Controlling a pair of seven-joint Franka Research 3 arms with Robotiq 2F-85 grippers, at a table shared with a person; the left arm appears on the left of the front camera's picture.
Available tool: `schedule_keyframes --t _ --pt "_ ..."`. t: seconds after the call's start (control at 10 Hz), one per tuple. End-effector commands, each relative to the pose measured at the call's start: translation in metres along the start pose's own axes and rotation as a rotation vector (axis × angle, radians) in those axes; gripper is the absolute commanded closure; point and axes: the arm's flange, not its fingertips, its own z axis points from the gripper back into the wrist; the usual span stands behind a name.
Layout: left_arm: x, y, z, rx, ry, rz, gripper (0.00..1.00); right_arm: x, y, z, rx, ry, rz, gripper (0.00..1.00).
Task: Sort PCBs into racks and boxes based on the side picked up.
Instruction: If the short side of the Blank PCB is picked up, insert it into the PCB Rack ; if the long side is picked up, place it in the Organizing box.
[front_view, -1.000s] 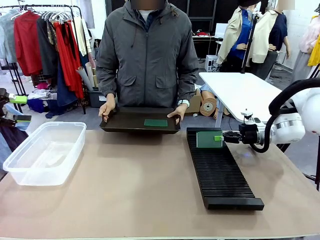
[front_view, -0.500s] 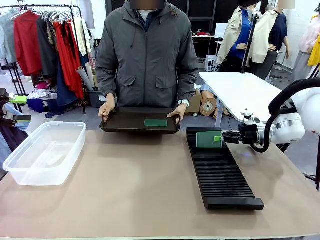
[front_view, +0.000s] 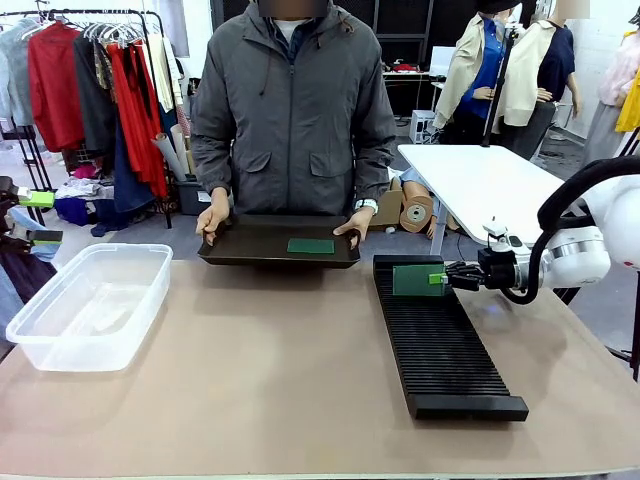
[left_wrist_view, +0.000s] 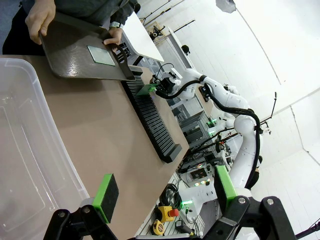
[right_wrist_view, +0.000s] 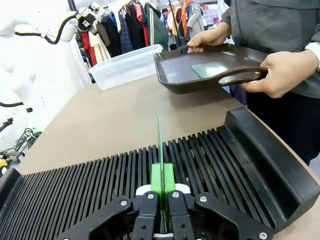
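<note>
Table (front_view: 250, 390): tan top, shared. Person (front_view: 295, 120) stands at the far side in a grey jacket.

Clear tub (front_view: 90, 300) sits on the robot's left of the table, with no board visible in it. Black slotted rack (front_view: 445, 350) lies lengthwise on the right, running from the far edge toward the robot.

The person holds a dark tray (front_view: 250, 250) at the far edge between tub and rack, one hand (front_view: 213, 217) at one end and the other hand (front_view: 356, 222) at the opposite end. One PCB (front_view: 311, 245) lies flat in the tray.

A second PCB, the held board (front_view: 413, 280), stands on edge at the far end of the rack. In the right wrist view it is upright and edge-on among the ribs. Cannot tell if its lower edge is seated in a slot.

Risks, as judged:
- If the board rides on a rib rather than in a slot, letting go could leave it leaning or toppled across the rack.
- A slight roll of the wrist could wedge it across two slots.
- Pulling away before the pads clear could drag it out.

Right arm (front_view: 570, 255) reaches in low from the right, its wrist level, so the right gripper (front_view: 438, 278) points sideways across the rack. Its jaws are clamped on the held board's side edge.

Left gripper (left_wrist_view: 165, 195) hangs near the tub. Its jaws are wide apart with nothing between them.
</note>
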Motion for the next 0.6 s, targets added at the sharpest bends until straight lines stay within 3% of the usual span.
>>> schedule_keyframes --t 0.0,0.5 --pt "-0.001 -0.002 0.001 -0.008 0.002 -0.001 0.0 -0.015 0.008 -0.002 -0.036 0.019 0.024 1.0" --pt "-0.001 -0.002 0.001 -0.008 0.002 -0.001 0.0 -0.021 -0.006 -0.003 -0.018 0.037 0.017 1.0"
